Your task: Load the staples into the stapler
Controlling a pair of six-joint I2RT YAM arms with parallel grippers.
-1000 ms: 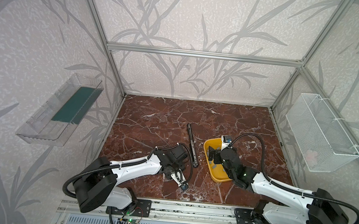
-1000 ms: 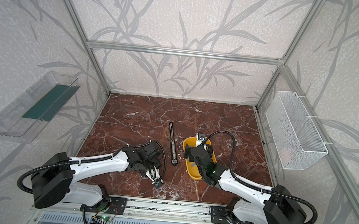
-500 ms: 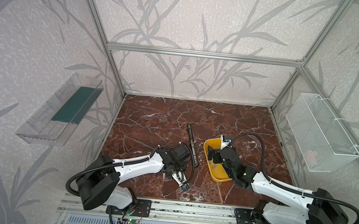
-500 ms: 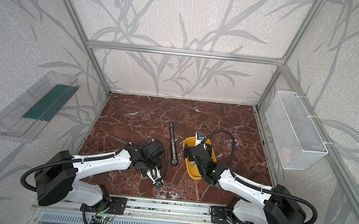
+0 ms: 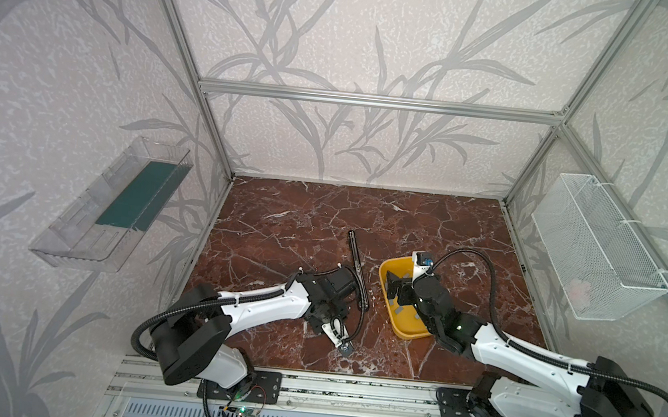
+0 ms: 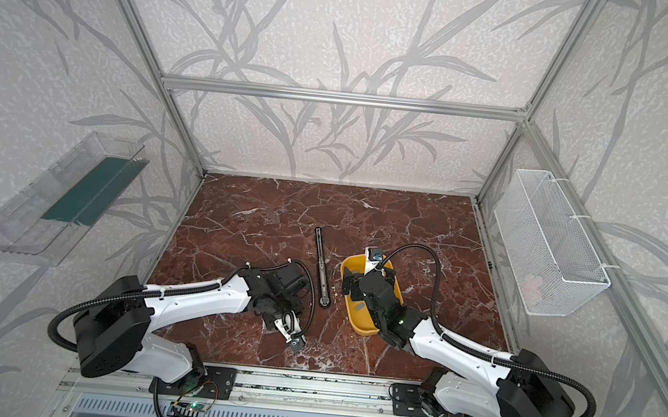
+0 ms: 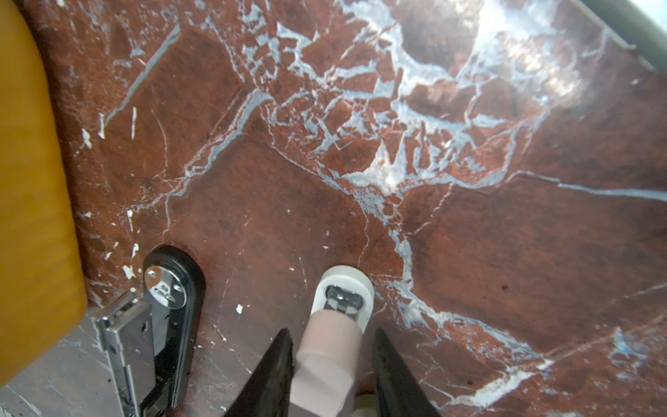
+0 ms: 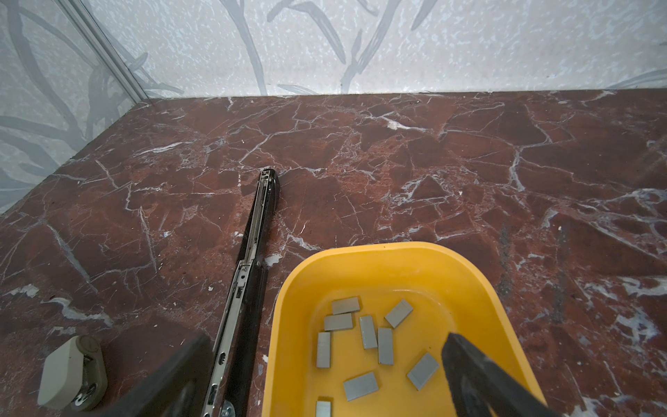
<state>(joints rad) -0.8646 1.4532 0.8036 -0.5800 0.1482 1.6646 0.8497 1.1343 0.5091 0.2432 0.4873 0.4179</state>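
Grey staples point(image 8: 368, 332) are scattered in the tray point(image 8: 379, 249) beneath the wide-spread right end effector point(image 8: 326, 337), the stapler point(image 8: 252, 245) laid twelve-to-six at nine o'clock.

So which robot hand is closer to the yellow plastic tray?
Right. The right gripper hovers over the yellow plastic tray; the left gripper is beyond the long black stapler.

Pale walls point(image 5: 382, 34) papered with grey leaf sprays enclose a red-brown marble tabletop point(image 5: 323, 217) veined in white, framed by aluminium rails point(image 5: 376, 101). A clear plastic bin point(image 5: 69, 251) with a green panel point(image 5: 137, 195) hangs on one side wall, and a white wire basket point(image 5: 594, 259) hangs on the opposite one. Bright glare point(image 7: 523, 54) washes the tabletop near one edge.
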